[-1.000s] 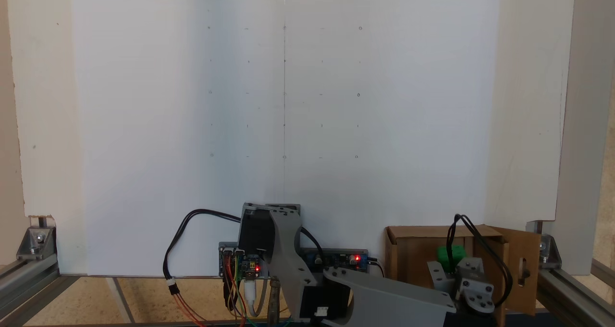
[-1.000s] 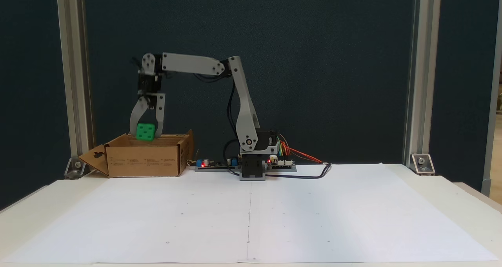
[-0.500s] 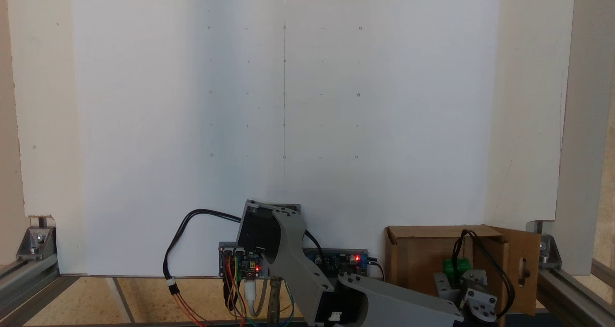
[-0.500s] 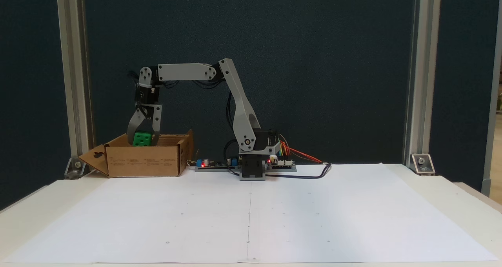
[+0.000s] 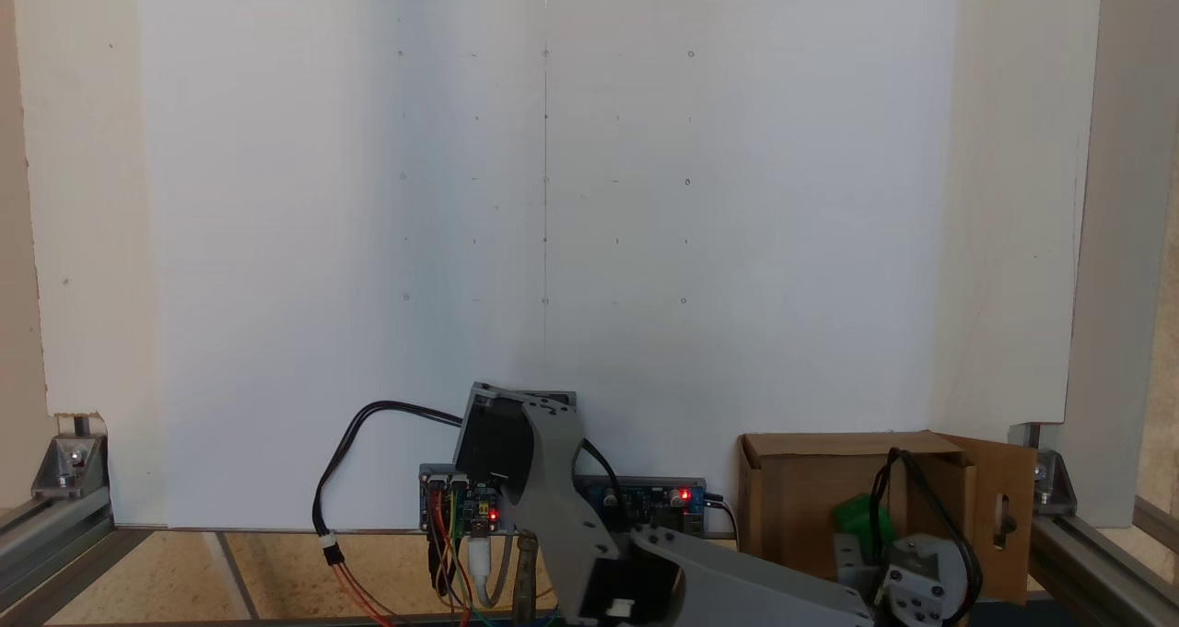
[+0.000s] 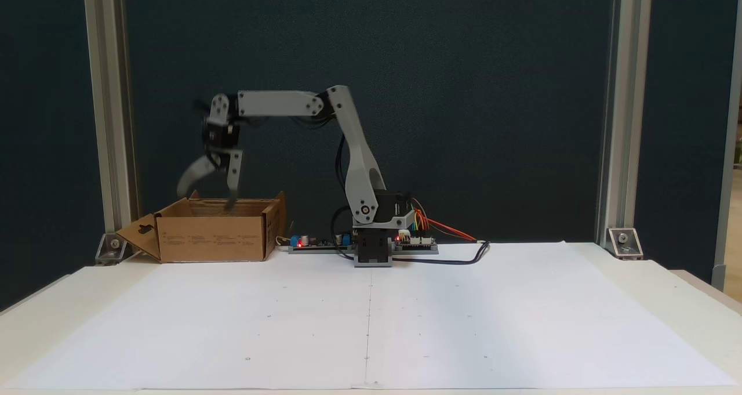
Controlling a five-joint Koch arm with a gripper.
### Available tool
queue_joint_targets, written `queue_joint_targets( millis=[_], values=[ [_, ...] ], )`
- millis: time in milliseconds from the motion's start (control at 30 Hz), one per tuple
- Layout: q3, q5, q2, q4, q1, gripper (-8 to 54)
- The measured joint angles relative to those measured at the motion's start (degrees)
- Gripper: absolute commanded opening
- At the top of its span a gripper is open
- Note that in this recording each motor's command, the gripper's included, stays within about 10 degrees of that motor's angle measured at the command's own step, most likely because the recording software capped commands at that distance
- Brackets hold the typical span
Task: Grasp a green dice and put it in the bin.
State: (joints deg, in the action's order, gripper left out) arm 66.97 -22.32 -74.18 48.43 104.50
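Where half a second ago your gripper (image 6: 208, 193) clamped the green dice (image 5: 861, 515), its jaws now stand partly open above the bin (image 6: 215, 237); the dice sits inside the bin, below the jaws and free of them.

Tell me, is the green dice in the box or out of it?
In. From above, the dice lies inside the box; from the side, the tool hangs open above it, holding nothing.
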Motion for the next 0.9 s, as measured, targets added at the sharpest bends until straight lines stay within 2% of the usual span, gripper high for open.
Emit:
queue_joint_targets(
  millis=[200, 333, 733, 900],
  values=[
    [0.0, 14.59, -15.47, 0.09, -12.83, 43.9],
    [0.0, 21.18, -22.68, 0.09, -27.42, 43.9],
    [1.49, 26.81, -25.05, 0.18, -77.08, 44.2],
    [9.23, 26.89, -27.07, -0.35, -92.46, 44.3]
  ],
)
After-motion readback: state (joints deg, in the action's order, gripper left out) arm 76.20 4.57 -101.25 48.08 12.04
